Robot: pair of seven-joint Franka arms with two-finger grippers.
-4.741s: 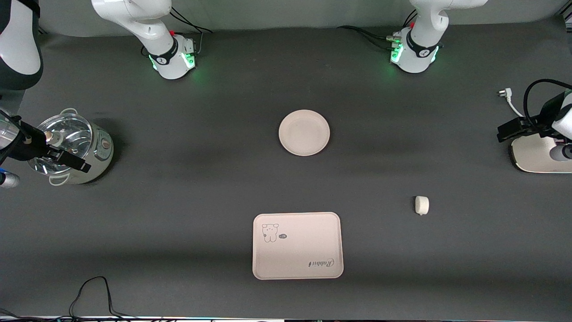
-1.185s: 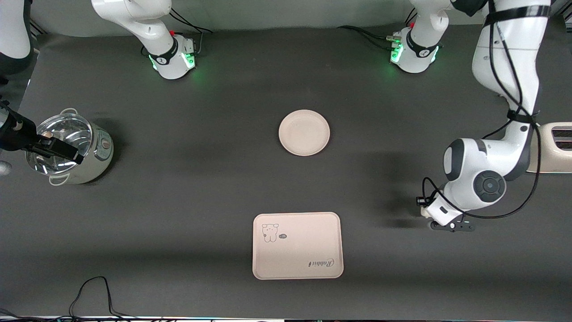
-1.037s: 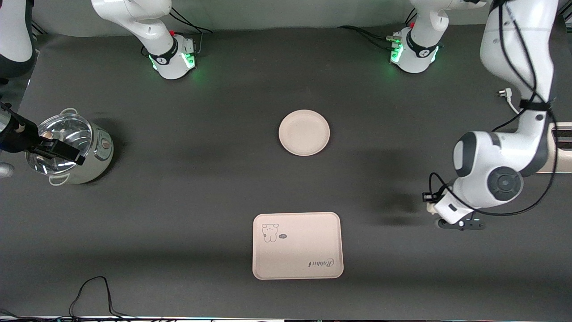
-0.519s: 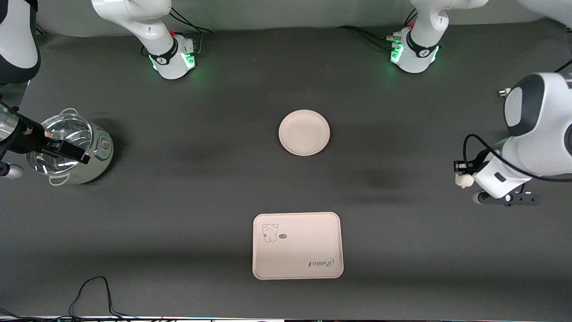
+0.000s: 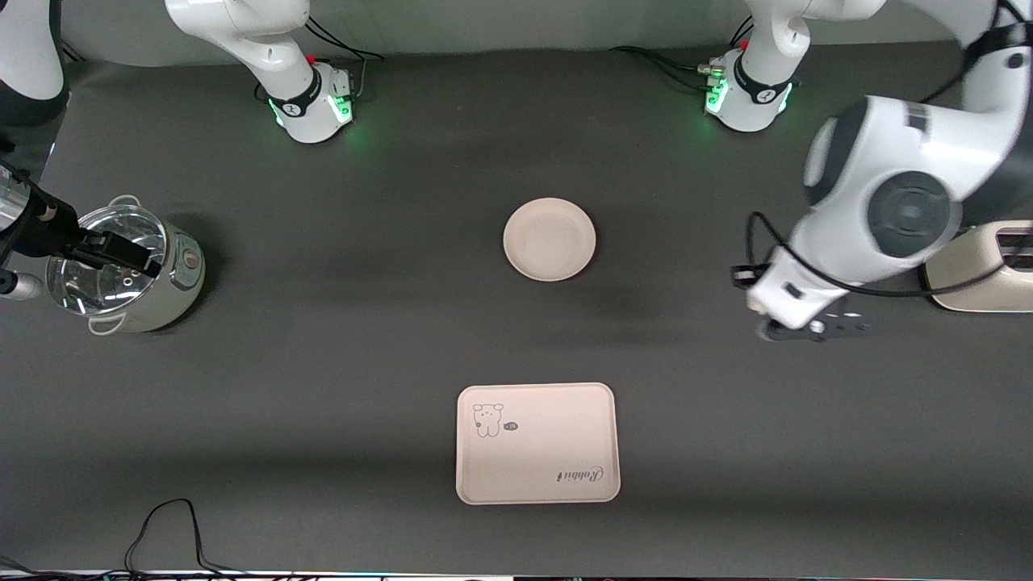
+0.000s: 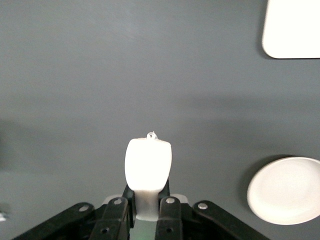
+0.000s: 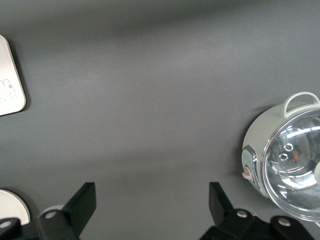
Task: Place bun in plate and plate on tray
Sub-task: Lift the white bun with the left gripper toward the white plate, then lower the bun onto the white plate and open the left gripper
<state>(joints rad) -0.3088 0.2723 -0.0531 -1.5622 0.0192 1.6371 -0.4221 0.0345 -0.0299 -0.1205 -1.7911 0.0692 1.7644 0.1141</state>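
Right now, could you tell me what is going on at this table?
The left end effector is shut on the bun, held in the air over bare table toward the left arm's end. The plate sits empty mid-table; the tray, nearer the front camera, is empty too. The right end effector waits open over the pot.

A dark grey matte worktop (image 5: 339, 339) fills the scene under soft, even light, with faint shadow bands across it. A pale wall strip (image 5: 500, 24) runs along its top edge. A black cable (image 5: 165, 528) loops at the bottom edge.
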